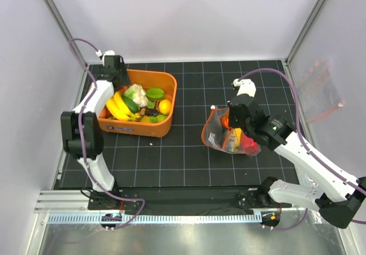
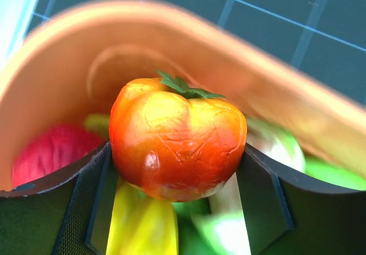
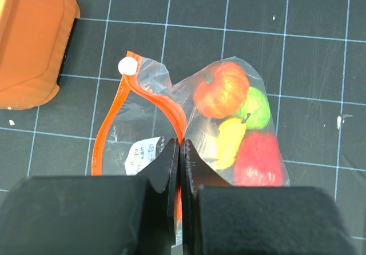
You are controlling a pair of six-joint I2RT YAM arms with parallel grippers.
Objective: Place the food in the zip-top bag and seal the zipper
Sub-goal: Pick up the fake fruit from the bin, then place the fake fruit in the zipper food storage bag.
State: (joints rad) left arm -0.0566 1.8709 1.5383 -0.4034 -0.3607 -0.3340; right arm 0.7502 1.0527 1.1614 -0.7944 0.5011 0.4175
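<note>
— What is your table carrying?

— My table is covered by a black mat (image 1: 189, 152) with a grid of thin pale lines, and a metal rail (image 1: 57, 200) runs along its near edge. Two things lie on the mat.

— Which two?

— An orange plastic tub (image 1: 144, 130) sits on the left half, toward the back. A clear bag (image 1: 213, 134) with an orange strip at its mouth rests right of centre, well apart from the tub.

— Anything smaller?

— A few white specks (image 3: 341, 118) are scattered on the mat. One is just beside the bag and one is near the tub's corner. I can't tell what they are.
</note>
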